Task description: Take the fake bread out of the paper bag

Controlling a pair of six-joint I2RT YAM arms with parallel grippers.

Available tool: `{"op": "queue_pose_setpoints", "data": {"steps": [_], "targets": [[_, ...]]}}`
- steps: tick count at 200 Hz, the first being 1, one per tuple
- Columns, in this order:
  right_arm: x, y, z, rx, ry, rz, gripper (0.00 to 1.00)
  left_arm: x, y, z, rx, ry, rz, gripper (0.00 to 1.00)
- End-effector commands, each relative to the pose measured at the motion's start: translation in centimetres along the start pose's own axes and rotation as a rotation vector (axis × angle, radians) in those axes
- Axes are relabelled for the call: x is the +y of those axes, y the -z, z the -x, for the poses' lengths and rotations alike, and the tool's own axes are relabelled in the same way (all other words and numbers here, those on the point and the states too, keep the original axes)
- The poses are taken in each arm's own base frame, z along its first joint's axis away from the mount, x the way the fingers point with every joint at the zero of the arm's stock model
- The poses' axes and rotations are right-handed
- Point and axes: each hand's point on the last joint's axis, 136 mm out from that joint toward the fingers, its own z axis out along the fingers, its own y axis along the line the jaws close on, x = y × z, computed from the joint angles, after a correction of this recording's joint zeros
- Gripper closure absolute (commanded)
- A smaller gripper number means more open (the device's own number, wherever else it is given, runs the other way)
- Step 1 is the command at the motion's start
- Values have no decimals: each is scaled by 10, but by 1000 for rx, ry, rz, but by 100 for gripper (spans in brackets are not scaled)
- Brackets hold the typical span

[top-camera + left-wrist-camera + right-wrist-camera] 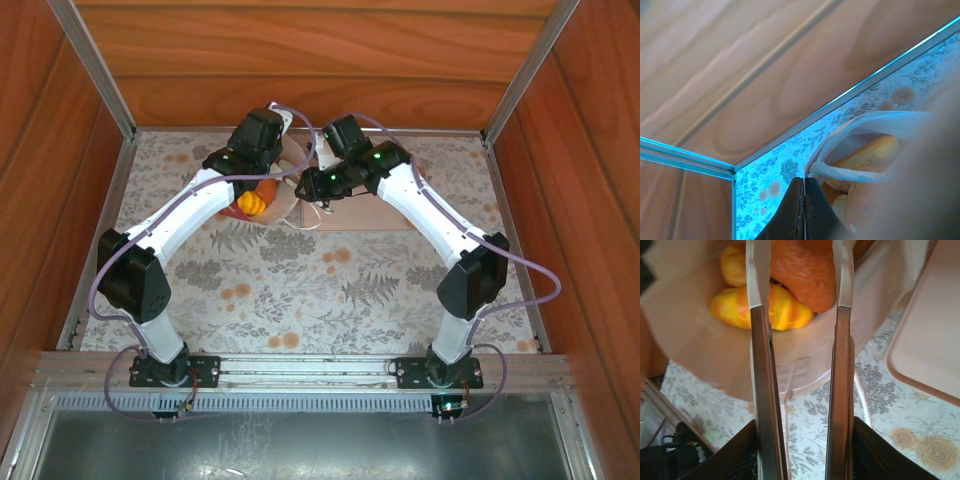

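Golden-orange fake bread [800, 270] — one yellow-striped, white paper bag [875, 120], pale pink tray [930, 330], silver tongs [762, 390], fern-print tablecloth [300, 285]

- tongs [763, 390]: brushed metal, dull sheen
- paper bag [700, 340]: thin matt paper, light passing through
- fake bread [800, 275]: smooth, slightly glossy, plastic-like
- tray [930, 330]: smooth, matt
- tabletop cover [890, 405]: matt printed cloth
- walls [300, 60]: satin wood, visible grain

White arms [200, 205], black joints [130, 275], seemingly lilac cables [530, 270]
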Motion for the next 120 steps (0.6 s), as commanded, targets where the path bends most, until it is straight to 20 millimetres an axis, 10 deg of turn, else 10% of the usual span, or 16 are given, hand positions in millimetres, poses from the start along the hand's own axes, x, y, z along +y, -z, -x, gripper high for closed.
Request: {"op": "queue_pose_setpoints", "data": {"steps": [1, 120], "targets": [[5, 10, 11, -46, 23, -26, 51, 21, 20, 22, -78, 63, 32, 100], [7, -15, 17, -19, 25, 7, 51, 19, 21, 23, -85, 63, 19, 100]]}}
